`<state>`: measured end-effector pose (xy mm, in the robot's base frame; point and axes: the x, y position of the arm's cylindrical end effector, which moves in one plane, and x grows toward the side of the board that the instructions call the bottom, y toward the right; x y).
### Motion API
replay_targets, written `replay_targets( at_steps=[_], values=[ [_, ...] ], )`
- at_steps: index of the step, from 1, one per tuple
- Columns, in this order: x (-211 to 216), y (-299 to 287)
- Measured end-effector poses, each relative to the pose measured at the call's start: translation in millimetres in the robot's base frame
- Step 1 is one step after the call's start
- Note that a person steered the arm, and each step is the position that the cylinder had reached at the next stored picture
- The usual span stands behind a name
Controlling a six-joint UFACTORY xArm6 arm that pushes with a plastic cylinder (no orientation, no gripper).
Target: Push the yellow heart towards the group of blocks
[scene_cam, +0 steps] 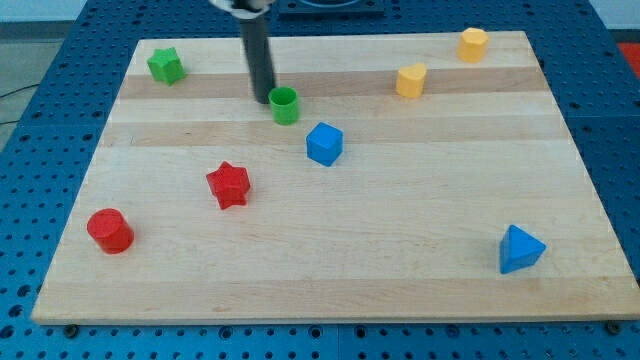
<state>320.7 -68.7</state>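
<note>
My tip is down on the worktop, touching or just beside the green cylinder on its view-left side. No claw on this rig, just a bare rod, nothing grasped. Yellow heart sits well to view-right of the tip, other yellow block further right & up. Blue cube near, lower right. Red star, red cylinder lower left. Green star upper left. Blue pyramid-like block far lower right.
</note>
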Motion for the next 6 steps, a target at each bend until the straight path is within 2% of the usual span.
replay_targets(
  at_steps=[1,2,3,4,6],
  values=[
    [29,14],
    [22,25],
    [-31,29],
    [-54,45],
    [-56,217]
  ],
)
